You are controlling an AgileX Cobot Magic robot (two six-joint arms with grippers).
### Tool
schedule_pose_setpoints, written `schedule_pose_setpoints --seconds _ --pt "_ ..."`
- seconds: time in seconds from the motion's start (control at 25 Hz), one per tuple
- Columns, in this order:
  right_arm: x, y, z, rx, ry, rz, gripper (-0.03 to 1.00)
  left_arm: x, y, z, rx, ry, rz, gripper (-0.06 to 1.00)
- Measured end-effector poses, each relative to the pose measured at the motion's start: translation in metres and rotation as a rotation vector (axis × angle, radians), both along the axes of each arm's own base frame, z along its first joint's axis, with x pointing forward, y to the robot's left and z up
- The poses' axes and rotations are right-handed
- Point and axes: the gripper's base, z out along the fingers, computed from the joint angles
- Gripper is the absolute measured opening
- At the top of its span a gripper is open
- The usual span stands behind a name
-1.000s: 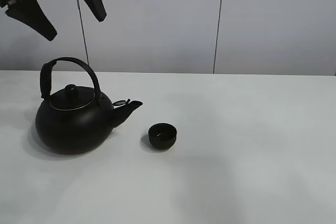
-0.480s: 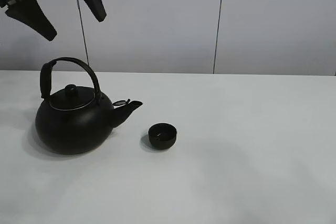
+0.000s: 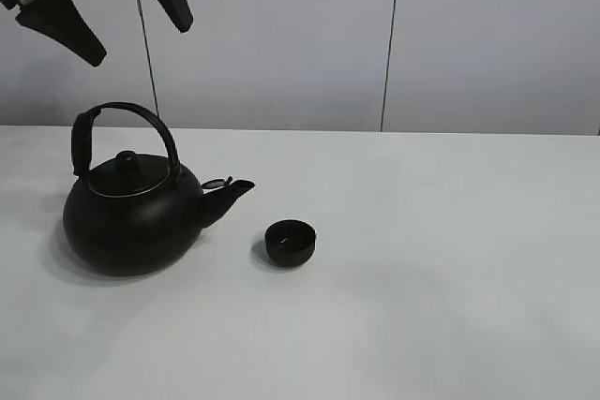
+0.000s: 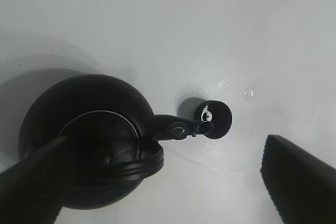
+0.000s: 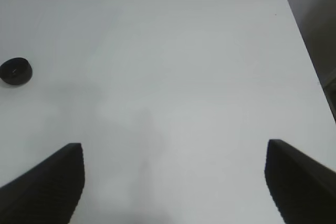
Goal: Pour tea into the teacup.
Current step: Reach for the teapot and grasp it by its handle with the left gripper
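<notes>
The big black kettle point(image 3: 131, 224) with an arched handle stands on the white table point(image 3: 441, 259) at the left, its spout pointing right. The small black teacup point(image 3: 291, 243) stands just right of the spout. My left gripper point(image 3: 139, 44) hangs open and empty high above the kettle. In the left wrist view the kettle point(image 4: 89, 140) and teacup point(image 4: 216, 120) lie below, between the dark fingers point(image 4: 299, 182). My right gripper point(image 5: 173, 150) is open and empty over bare table, with the teacup point(image 5: 16, 72) far off to one side. It is out of the exterior view.
A small water drop point(image 4: 249, 93) lies on the table near the teacup. The table's rounded corner and side edge point(image 5: 307, 61) show in the right wrist view. A grey panelled wall point(image 3: 394, 44) stands behind the table.
My left gripper has shifted very slightly. The kettle and teacup have not moved.
</notes>
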Motion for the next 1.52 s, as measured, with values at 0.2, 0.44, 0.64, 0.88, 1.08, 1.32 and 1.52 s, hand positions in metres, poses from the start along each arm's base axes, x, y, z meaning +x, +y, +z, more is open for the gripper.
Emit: schedule_pose_setpoints --seconds 0.2,0.44,0.64,0.88,1.08,1.32,1.52 --pt "0.001 -0.001 -0.008 -0.003 0.050 -0.003 0.64 0.000 0.000 0.000 0.000 -0.001 0.000 0.69" --pt "0.001 -0.001 -0.008 -0.004 0.049 -0.004 0.64 0.000 0.000 0.000 0.000 -0.001 0.000 0.69" --pt "0.001 -0.001 -0.007 -0.004 0.048 -0.004 0.64 0.000 0.000 0.000 0.000 -0.001 0.000 0.69" --pt "0.001 -0.001 -0.007 -0.004 0.048 -0.004 0.64 0.000 0.000 0.000 0.000 -0.001 0.000 0.69" --pt "0.001 -0.001 -0.007 -0.004 0.048 -0.004 0.64 0.000 -0.001 0.000 -0.011 0.002 0.001 0.69" --pt "0.001 -0.001 -0.007 -0.004 0.048 -0.004 0.64 -0.014 -0.004 0.017 -0.022 -0.063 -0.005 0.69" --pt "0.001 -0.001 -0.007 -0.004 0.048 -0.004 0.64 -0.056 -0.015 0.047 0.034 -0.406 -0.152 0.69"
